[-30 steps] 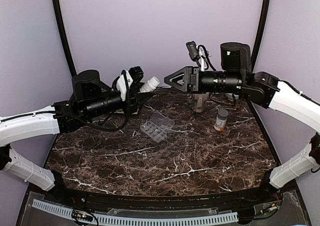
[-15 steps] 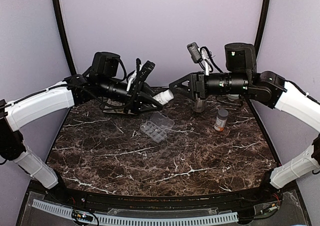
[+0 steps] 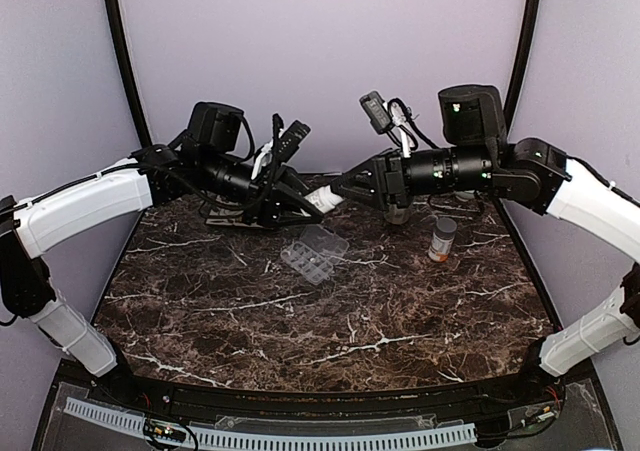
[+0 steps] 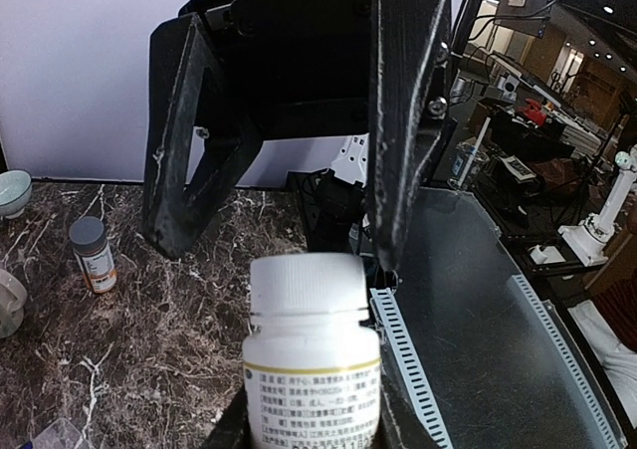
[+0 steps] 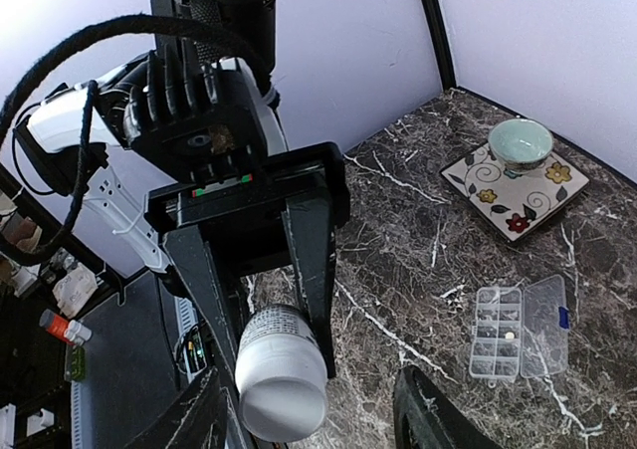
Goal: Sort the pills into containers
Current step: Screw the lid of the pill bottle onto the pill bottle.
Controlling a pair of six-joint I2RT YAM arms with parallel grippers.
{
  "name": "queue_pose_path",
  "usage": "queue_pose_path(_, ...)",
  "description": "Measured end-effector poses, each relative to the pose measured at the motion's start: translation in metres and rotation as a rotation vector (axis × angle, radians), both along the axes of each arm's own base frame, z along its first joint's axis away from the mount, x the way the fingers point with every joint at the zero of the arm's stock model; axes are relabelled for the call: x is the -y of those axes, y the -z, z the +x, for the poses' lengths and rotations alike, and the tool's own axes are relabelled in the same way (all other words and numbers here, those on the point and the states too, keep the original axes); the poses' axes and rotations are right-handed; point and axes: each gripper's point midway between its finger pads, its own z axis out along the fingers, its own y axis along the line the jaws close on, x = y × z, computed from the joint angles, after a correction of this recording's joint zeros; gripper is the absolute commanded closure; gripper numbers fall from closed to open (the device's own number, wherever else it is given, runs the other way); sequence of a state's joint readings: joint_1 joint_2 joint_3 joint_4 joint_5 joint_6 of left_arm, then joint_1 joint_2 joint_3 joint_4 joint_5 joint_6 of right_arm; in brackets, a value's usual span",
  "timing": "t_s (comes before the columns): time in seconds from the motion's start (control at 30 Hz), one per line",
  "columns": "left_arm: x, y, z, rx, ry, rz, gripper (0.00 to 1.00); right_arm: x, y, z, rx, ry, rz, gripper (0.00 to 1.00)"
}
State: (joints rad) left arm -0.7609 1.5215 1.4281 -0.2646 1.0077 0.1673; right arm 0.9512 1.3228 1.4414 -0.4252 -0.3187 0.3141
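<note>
Left gripper (image 3: pixel 306 197) clamped on white bottle (image 3: pixel 326 197), held sideways above rear of table (image 3: pixel 400 311). Right gripper (image 3: pixel 343 185) spread wide at bottle's cap, not gripping. Pill organizer (image 3: pixel 314 250) mid-table, lid open, apart from both grippers

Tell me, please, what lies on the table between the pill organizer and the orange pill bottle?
Nothing: in the top external view, only bare marble tabletop stretches between the pill organizer and the orange pill bottle.
</note>
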Motion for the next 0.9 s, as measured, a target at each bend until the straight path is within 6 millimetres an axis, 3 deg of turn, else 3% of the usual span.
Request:
queue_pose_path(0.23, 0.001, -0.001, 0.0, -0.006, 0.005, -0.001, 1.0, -0.009, 0.008, -0.006, -0.011, -0.031, -0.031, 0.48)
queue_pose_path(0.4, 0.001, -0.001, 0.0, -0.009, 0.006, -0.001, 1.0, -0.012, 0.013, -0.01, -0.015, -0.046, -0.046, 0.71)
queue_pose_path(0.53, 0.001, 0.0, -0.001, -0.014, 0.015, 0.0, 1.0, -0.013, 0.014, -0.013, -0.019, -0.058, -0.05, 0.76)
queue_pose_path(0.67, 0.001, -0.001, -0.002, -0.015, 0.017, -0.001, 1.0, -0.013, 0.013, -0.014, -0.023, -0.061, -0.049, 0.92)
queue_pose_path(0.8, 0.001, -0.001, -0.001, -0.013, 0.015, -0.001, 1.0, -0.014, 0.013, -0.013, -0.039, -0.056, -0.047, 1.0)
queue_pose_path(0.9, 0.001, 0.001, 0.004, 0.002, -0.008, 0.006, 1.0, -0.017, 0.014, -0.01, -0.068, -0.04, -0.045, 1.0)
